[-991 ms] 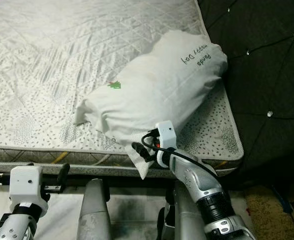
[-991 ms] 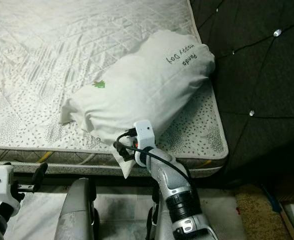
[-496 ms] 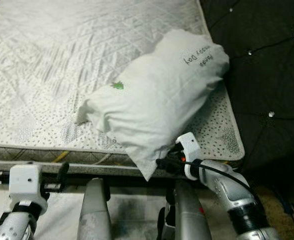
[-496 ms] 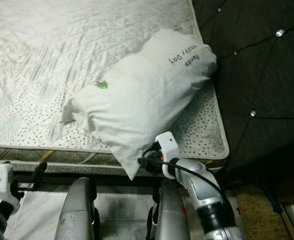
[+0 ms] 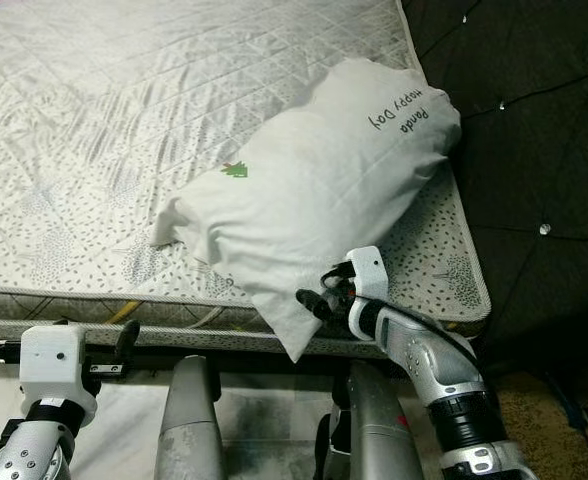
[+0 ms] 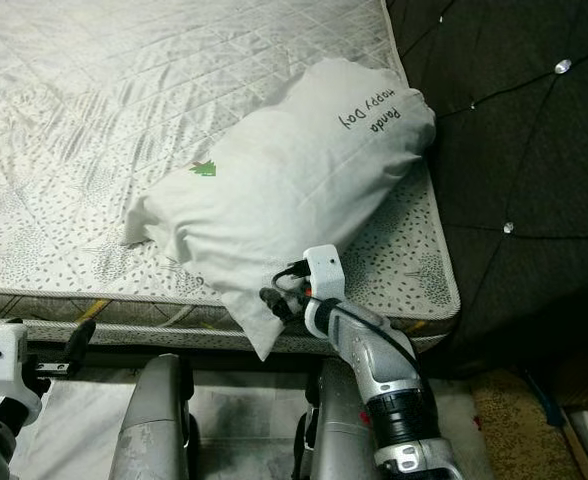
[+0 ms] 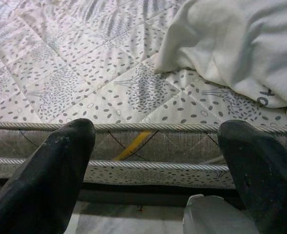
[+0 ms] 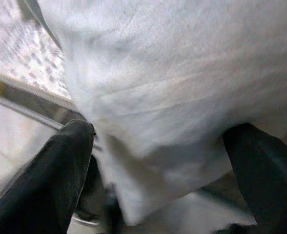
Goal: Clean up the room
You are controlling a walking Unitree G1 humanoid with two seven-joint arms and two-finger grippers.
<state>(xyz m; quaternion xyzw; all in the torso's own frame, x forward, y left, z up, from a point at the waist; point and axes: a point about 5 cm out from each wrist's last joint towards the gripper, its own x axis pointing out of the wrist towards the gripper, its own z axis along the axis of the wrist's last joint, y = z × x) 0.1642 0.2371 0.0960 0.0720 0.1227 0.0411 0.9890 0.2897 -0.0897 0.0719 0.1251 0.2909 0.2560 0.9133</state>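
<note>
A white pillow point(image 5: 314, 190) with a small green mark and dark lettering lies slantwise on the bed's near right corner, one corner point(image 5: 292, 335) hanging over the mattress edge. My right gripper point(image 5: 312, 303) is at that hanging corner, open, with the pillow cloth point(image 8: 163, 112) between its two black fingers point(image 8: 65, 161). My left gripper point(image 7: 153, 146) is low at the left, open, facing the mattress side point(image 7: 133, 141) below the pillow's other end point(image 7: 231, 53).
The quilted grey mattress point(image 5: 124, 120) spreads to the left and back. A dark tufted headboard point(image 5: 534, 130) stands along the right. A tan rug point(image 5: 534, 420) shows on the floor at the lower right. My two grey legs point(image 5: 189, 420) stand close against the bed.
My right gripper drew back to the right away from the pillow's hanging corner, then came back in to it. The pillow has barely shifted. The left arm stayed put.
</note>
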